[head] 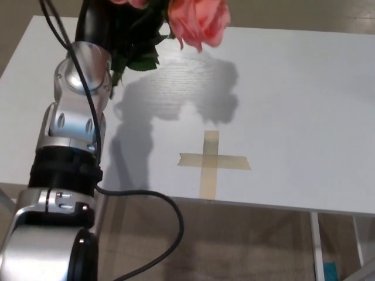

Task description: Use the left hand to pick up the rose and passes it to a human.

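L arm raised, hand (99,26) closed.

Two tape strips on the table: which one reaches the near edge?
The lengthwise strip of the tape cross: it runs down toward the table's near edge. The crosswise strip lies parallel to that edge, farther in.

Rose (198,22): salmon-pink petals, dark green leaves (139,55) beneath. Left hand (96,23): black. Forearm (76,111): brushed silver shell with a black band near the wrist joint; black cable (140,199) alongside. Desk (293,105): white, faint wood-grain texture, carrying a grey shadow of the bloom. Tape cross (211,161): tan, semi-translucent. Floor (234,246) below: beige-brown. A small teal patch shows at the lower right corner.
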### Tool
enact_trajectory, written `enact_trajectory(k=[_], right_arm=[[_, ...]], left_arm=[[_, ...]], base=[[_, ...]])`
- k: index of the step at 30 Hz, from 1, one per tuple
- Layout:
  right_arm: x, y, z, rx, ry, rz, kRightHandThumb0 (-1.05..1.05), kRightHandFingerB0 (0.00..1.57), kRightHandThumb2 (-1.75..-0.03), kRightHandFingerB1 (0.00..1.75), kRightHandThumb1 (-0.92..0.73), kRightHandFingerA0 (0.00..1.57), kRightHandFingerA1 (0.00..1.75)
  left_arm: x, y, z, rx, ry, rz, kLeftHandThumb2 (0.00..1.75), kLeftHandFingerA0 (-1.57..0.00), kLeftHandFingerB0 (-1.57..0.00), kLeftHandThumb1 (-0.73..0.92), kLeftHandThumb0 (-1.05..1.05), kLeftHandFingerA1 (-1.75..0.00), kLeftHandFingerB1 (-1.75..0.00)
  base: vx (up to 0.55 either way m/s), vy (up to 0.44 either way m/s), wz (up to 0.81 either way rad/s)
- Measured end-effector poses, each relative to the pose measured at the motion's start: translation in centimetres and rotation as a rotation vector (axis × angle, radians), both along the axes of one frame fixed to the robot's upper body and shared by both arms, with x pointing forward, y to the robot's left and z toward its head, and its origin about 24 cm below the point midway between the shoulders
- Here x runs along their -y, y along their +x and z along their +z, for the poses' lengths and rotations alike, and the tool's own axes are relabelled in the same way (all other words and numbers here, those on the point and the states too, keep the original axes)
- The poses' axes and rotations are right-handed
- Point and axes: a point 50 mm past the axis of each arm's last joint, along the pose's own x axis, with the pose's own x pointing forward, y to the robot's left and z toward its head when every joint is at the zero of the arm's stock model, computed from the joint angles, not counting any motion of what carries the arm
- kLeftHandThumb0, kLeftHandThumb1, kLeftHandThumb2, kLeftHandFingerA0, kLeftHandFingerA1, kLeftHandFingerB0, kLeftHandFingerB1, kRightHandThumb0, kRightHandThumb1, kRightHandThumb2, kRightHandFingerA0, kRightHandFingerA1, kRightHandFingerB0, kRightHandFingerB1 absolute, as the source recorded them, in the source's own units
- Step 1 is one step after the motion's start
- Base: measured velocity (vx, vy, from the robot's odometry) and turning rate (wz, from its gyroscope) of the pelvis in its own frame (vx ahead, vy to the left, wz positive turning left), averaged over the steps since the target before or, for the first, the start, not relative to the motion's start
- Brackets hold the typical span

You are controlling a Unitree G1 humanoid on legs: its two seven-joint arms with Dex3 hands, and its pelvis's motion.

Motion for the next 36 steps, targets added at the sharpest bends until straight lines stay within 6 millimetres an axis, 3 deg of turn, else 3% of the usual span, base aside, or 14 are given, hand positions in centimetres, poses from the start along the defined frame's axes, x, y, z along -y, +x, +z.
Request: enact_trajectory(k=[12, 36], right_arm=[[0.0, 0.1, 0.0, 0.001, 0.006, -0.004, -0.25, 0.52, -0.60, 0.39, -0.68, 0.68, 0.45], [-0.1, 0.1, 0.0, -0.010, 0.014, 0.013, -0.24, 0.52, -0.60, 0.39, -0.68, 0.68, 0.45]], left_arm=[[0.3, 0.0, 0.3, -0.076, -0.132, -0.101, 0.74, -1.00, -0.79, 0.78, -0.17, -1.38, -1.03], [0.9, -0.3, -0.9, -0.114, -0.136, -0.152, 0.74, -0.99, -0.82, 0.78, -0.16, -1.34, -1.01]], base=[[0.00, 0.000, 0.00], [0.00, 0.000, 0.00]])
